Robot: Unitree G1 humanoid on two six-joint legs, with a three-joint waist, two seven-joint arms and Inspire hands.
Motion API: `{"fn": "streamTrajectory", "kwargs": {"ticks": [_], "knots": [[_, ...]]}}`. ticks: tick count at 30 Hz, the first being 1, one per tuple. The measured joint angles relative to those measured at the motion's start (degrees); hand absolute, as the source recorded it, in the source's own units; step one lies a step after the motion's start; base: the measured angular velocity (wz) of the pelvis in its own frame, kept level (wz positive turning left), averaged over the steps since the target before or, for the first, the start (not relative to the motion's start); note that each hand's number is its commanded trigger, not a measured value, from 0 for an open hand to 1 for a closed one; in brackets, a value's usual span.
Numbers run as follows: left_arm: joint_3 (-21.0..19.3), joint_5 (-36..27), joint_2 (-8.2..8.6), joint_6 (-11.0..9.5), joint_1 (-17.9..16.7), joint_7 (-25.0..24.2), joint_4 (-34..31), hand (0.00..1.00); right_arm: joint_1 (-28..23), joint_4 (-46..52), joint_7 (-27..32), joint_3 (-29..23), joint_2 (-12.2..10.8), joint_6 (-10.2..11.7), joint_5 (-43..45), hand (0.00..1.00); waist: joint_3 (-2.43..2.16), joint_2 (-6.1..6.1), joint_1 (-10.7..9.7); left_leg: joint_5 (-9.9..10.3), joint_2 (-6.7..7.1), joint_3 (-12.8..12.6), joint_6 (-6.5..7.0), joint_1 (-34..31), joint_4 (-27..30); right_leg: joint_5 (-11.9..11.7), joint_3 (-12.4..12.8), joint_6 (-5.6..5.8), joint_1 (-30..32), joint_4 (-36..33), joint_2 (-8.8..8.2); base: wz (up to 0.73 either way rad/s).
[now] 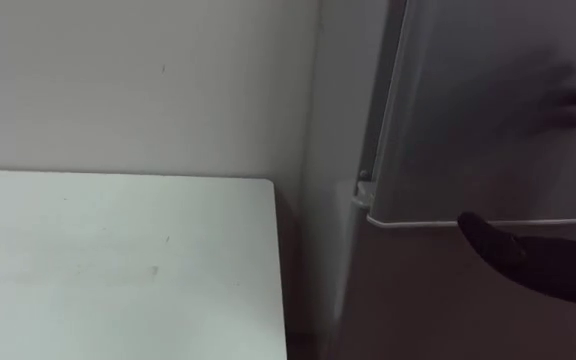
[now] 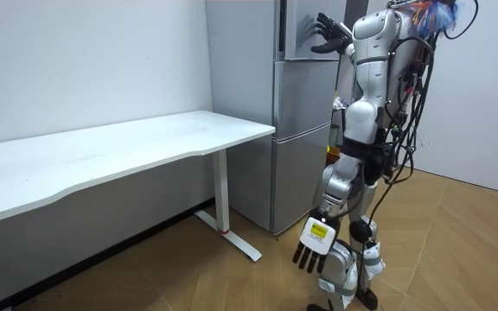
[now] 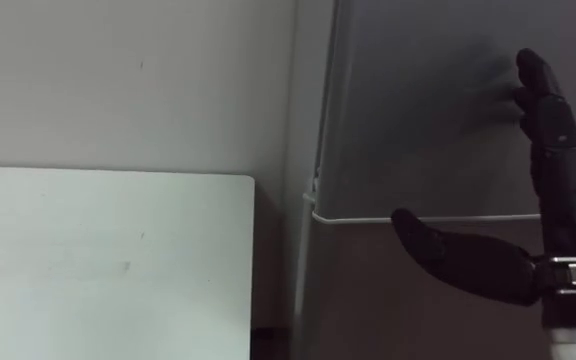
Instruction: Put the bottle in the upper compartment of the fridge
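Right robot hand [image 3: 558,170] spreads open, fingers up in front of the grey metal upper fridge door [image 3: 418,100] at three o'clock, left robot hand [image 2: 311,246] hangs relaxed and empty, and the bottle, where I cannot tell, is probably light and slippery, best gripped mid-body.

I can't read any text, number or sign on my feeds. The grey doors of the fridge [image 2: 305,112] and the white table [image 2: 145,142] show no lettering I can make out. The small label on the back of the left hand [image 2: 312,246] has a yellow patch, but its marks are too small to tell.
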State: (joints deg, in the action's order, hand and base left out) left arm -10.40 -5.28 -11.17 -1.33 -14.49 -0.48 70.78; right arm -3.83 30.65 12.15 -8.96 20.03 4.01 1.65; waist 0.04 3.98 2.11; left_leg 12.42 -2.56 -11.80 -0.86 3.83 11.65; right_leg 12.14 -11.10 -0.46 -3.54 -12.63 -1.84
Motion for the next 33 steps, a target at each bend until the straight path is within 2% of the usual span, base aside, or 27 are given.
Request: {"fn": "streamTrajectory", "kwargs": {"ticks": [18,26,33], "knots": [[1.4,0.5,-0.01,0.2,0.1,-0.2,0.0,0.0,0.0,-0.3,-3.2,0.5,-0.2,0.1,-1.5,0.0,0.02,0.19,-0.3,0.0,0.01,0.2,0.0,0.4,0.1,0.0,-0.2,0.0,-0.5,0.1,-0.02,0.0],[2.2,3.0,-0.03,0.2,0.1,-0.3,-0.1,0.0,0.0,-0.7,-3.5,0.9,-0.2,0.1,-1.2,0.0,-0.01,0.26,-0.1,0.0,0.01,0.2,0.0,0.4,0.1,0.0,-0.2,-0.01,-0.6,0.0,-0.05,0.0],[2.2,6.2,-0.04,1.6,0.4,-0.3,-2.1,0.0,1.5,-2.6,-2.7,1.1,-0.2,0.3,-0.9,0.0,0.04,0.37,0.1,0.0,0.05,0.8,0.01,0.5,0.2,0.0,-0.5,-0.04,-0.7,0.3,-0.12,0.02]]}}
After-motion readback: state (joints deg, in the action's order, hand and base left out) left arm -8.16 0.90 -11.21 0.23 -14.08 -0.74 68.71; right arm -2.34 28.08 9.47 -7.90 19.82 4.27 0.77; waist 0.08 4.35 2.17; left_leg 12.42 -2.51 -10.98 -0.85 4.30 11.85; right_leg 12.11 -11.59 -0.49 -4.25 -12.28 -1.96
